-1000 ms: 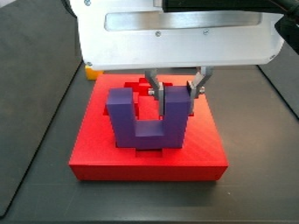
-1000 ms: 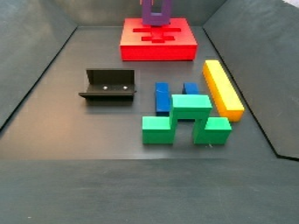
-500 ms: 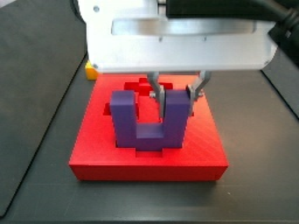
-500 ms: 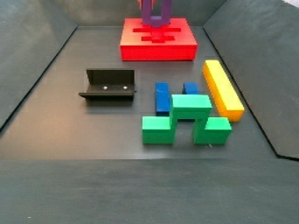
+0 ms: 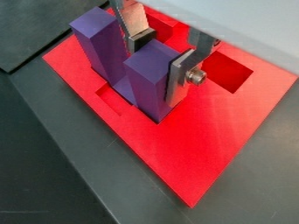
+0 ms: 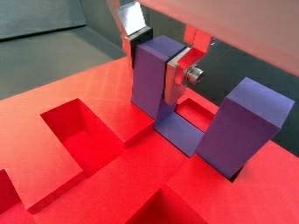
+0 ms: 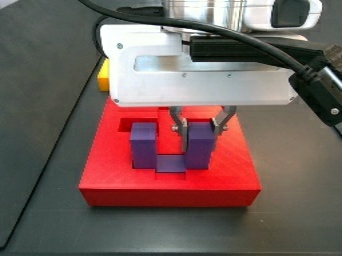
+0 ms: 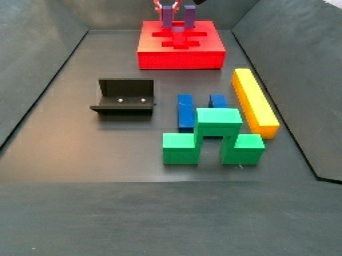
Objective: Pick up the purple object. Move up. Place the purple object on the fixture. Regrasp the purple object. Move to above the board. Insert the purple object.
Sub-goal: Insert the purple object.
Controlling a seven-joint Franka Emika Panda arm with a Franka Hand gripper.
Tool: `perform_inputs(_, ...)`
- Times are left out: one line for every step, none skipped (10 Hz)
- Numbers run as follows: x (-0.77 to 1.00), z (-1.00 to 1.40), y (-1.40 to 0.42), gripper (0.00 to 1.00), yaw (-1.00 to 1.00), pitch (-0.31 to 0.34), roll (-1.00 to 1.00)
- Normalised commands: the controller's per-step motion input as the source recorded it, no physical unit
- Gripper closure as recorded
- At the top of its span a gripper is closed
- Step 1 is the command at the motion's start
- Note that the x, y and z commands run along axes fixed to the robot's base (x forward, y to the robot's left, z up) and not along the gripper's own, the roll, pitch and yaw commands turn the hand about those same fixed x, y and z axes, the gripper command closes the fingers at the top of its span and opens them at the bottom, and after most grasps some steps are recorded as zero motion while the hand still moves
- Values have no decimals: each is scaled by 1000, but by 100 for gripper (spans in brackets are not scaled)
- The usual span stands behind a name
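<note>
The purple object (image 7: 146,146) stands prongs-up in a recess of the red board (image 7: 120,180), its base sunk below the board's top. My gripper (image 7: 199,124) hangs straight above the board, shut on one prong. In both wrist views the silver fingers (image 5: 184,72) press either side of that prong, with the gripper (image 5: 158,48) and gripper (image 6: 160,52) centred on it. The free prong (image 6: 251,118) stands beside it. The purple object (image 8: 175,14) and board (image 8: 207,58) lie at the far end in a side view. The black fixture (image 8: 123,98) stands empty, well away from the board.
Near the fixture sit a blue block (image 8: 187,110), green blocks (image 8: 214,135) and a long yellow bar (image 8: 254,100). A yellow piece (image 7: 102,72) shows behind the board. Further open recesses (image 6: 76,131) lie in the board. Dark tray walls ring the floor.
My gripper has come down with the purple object. The block stood tall on the board before and now sits lower, its base in the recess.
</note>
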Motion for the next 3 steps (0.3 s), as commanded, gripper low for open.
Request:
perform_inputs(-23, 0, 0, 100, -26, 0, 9)
perform_inputs(0, 0, 0, 100, 0, 0, 13)
perform_inputs(0, 0, 0, 100, 0, 0, 3)
